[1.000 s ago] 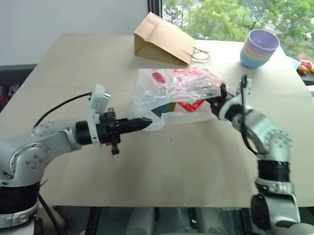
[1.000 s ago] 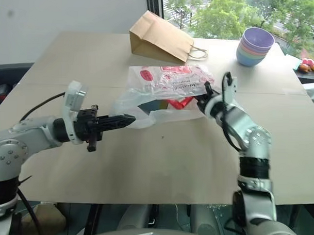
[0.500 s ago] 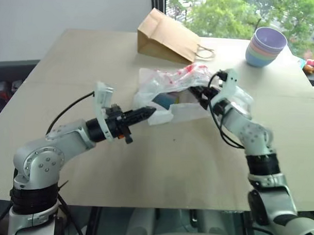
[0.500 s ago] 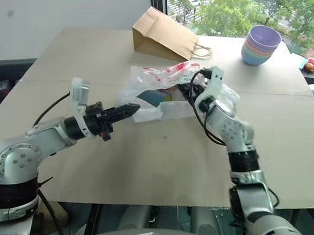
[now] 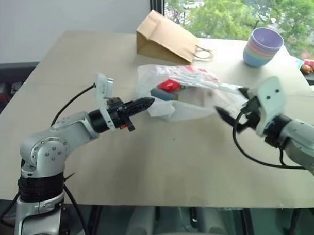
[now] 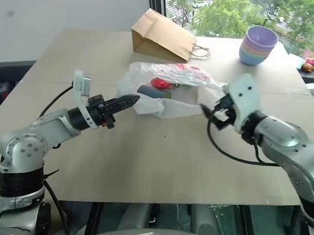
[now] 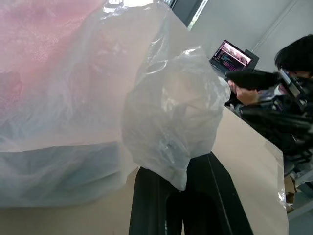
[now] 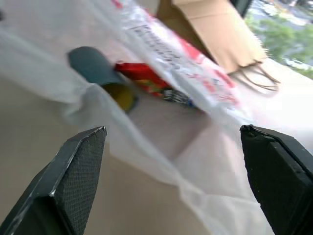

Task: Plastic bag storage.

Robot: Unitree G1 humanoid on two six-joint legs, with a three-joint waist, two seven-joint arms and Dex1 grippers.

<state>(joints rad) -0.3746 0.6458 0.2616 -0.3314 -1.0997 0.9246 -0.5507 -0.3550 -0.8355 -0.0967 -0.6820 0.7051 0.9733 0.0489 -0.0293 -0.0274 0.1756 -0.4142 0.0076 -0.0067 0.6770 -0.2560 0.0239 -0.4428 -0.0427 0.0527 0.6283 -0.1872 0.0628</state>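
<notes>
The plastic bag [image 5: 186, 93], thin translucent white film with red print, lies crumpled on the table [image 5: 160, 159]. Inside it show a dark mug [image 6: 147, 91] lying on its side and a red packet [image 6: 159, 83]. My left gripper [image 5: 146, 102] is shut on the bag's near left edge. In the left wrist view the film [image 7: 166, 127] is bunched between its black fingers [image 7: 151, 205]. My right gripper [image 5: 230, 101] hovers open just off the bag's right end and holds nothing. In the right wrist view its fingers [image 8: 73, 176] stand wide apart in front of the bag [image 8: 161, 58].
A brown paper bag [image 5: 165, 43] with handles lies on its side behind the plastic bag. A stack of pastel bowls [image 5: 260, 46] stands at the back right, with small colourful things [image 5: 311, 66] beyond the table's edge. In the left wrist view a person [image 7: 293, 63] sits by a laptop [image 7: 230, 54].
My right gripper let go of the bag, opened and drew back to the right. The bag's right side sank onto the table. The left gripper kept its hold and edged forward.
</notes>
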